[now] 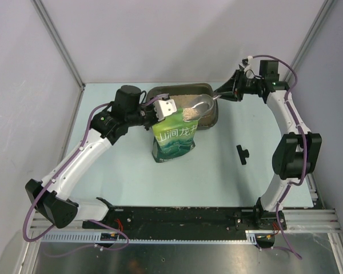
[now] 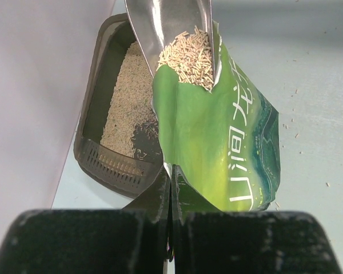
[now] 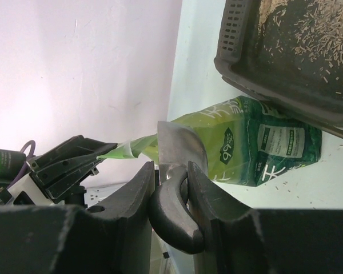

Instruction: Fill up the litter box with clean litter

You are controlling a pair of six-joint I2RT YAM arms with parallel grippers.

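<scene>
Green bag [image 1: 174, 142] stands on the table [image 1: 228, 177], its top edge pinched in the clenched left claw [image 2: 170, 177], which comes in from 9 o'clock. Right claw [image 3: 171, 171], reaching from 2 o'clock, grasps the handle of a steel scoop [image 1: 199, 107]; the scoop's bowl sits at the bag's mouth, heaped with pale litter [image 2: 188, 57]. Box [image 1: 160, 91] lies just at the bag's 12 o'clock, near the back wall, more litter spread over part of its floor. Small black part [image 1: 242, 154] lies at the bag's 3 o'clock, well apart
</scene>
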